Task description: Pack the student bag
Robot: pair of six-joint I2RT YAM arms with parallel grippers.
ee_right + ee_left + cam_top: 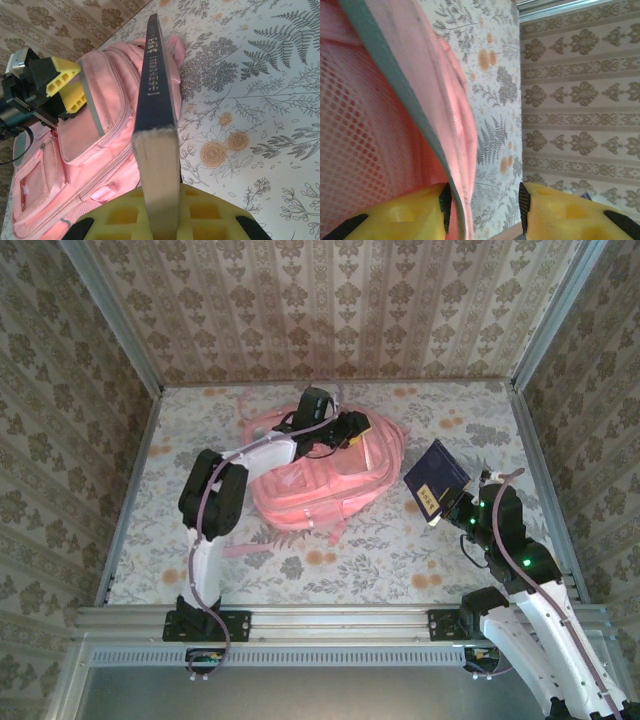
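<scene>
Tabletop (400,550) under student bag (300,490) (damask walls (350,300))

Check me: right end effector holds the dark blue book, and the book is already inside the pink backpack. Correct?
One part is wrong. The right end effector does hold the dark blue book, but the book is not inside the pink backpack. It is outside the backpack, off to its right. The top external view shows this.

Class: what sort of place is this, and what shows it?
Likely a robot test booth: metal-framed wallpapered panels, left arm and right arm bolted to a rail, pink backpack on a floral tabletop.
</scene>
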